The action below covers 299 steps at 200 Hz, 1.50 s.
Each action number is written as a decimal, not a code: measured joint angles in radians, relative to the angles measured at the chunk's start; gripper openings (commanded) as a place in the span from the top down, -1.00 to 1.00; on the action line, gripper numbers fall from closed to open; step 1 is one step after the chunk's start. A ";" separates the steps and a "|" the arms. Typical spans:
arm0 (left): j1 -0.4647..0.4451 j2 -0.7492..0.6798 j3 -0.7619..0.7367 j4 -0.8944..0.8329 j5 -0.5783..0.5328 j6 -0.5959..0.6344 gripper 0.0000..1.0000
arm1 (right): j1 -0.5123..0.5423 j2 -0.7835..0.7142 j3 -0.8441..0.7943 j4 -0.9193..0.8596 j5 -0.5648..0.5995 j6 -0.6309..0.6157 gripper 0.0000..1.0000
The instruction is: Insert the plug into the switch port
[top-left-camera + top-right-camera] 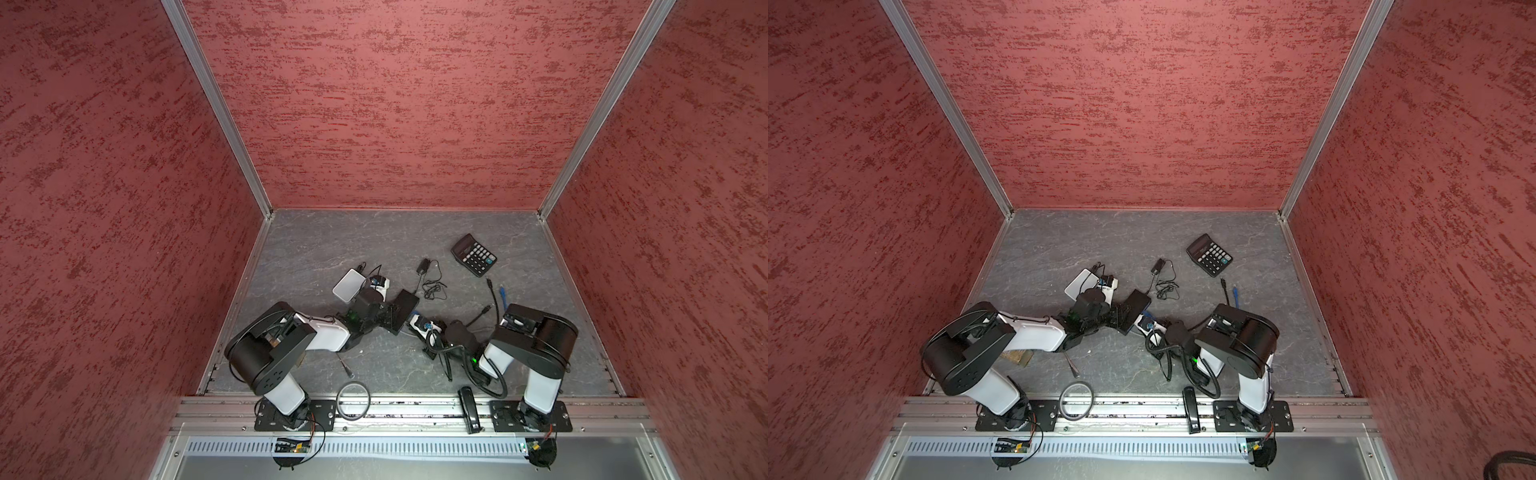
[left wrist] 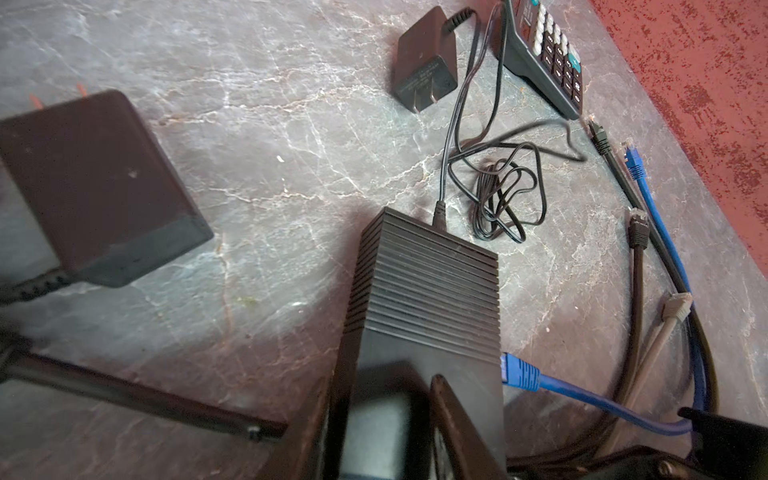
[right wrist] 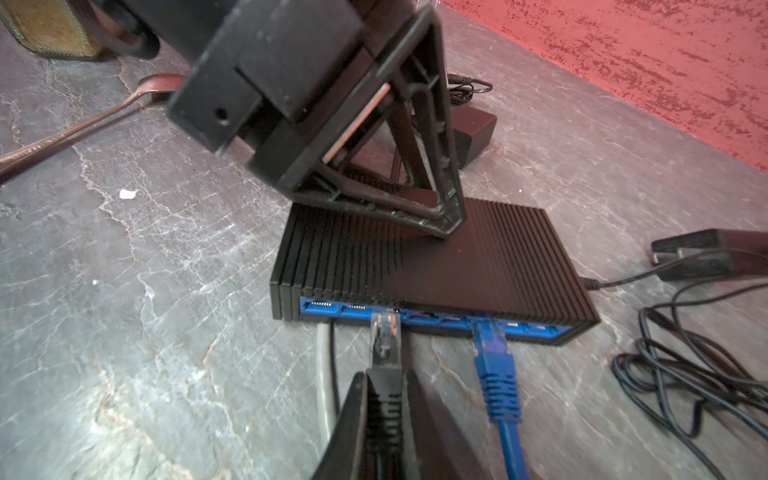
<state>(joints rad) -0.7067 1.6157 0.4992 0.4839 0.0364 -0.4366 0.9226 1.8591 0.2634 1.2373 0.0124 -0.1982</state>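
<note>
Black fingers of the left gripper (image 2: 382,384) sit about half open over the switch (image 3: 478,257). One fingertip (image 3: 449,226) rests on its ribbed top. It looks like it is pushing down so the switch cannot slide. I cannot tell if it squeezes anything.

Along the front of the switch runs a blue strip of ports (image 3: 432,319). The plug (image 3: 384,330), clear with a black boot, is right at that strip, at a free port. I think it is not in yet, because all of its clear part shows. A blue plug (image 3: 492,345) sits in a port further along the switch. The right gripper (image 3: 386,374) is nearly closed and pinches the plug by its boot.

To do this well, hold the switch steady and line the tip up with the hole. Then push slow and straight, with no wiggle sideways.

The plug is long from boot to tip. Its tip points at the front of the switch, and its length runs square to the blue strip.
</note>
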 measured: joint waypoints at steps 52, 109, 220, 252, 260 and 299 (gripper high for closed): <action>0.000 0.000 0.000 0.000 0.003 0.004 0.22 | 0.010 0.076 -0.007 0.107 0.038 0.007 1.00; 0.000 0.002 0.000 0.003 0.004 0.011 0.22 | 0.005 0.069 -0.011 0.111 0.031 0.012 1.00; 0.000 0.015 0.000 0.026 0.012 0.031 0.23 | -0.050 0.048 -0.010 0.090 -0.017 0.008 1.00; 0.000 0.022 0.000 0.038 0.013 0.034 0.23 | -0.069 0.049 -0.010 0.093 -0.039 0.022 1.00; 0.000 0.022 0.000 0.039 0.013 0.034 0.23 | -0.070 0.049 -0.010 0.093 -0.043 0.027 1.00; 0.001 0.031 0.007 0.043 0.008 0.043 0.23 | -0.077 0.061 0.004 0.096 -0.057 0.045 1.00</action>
<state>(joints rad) -0.7059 1.6463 0.5060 0.5274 0.0441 -0.3931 0.8459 1.9205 0.2672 1.3334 -0.0444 -0.1528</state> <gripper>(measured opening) 0.389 0.134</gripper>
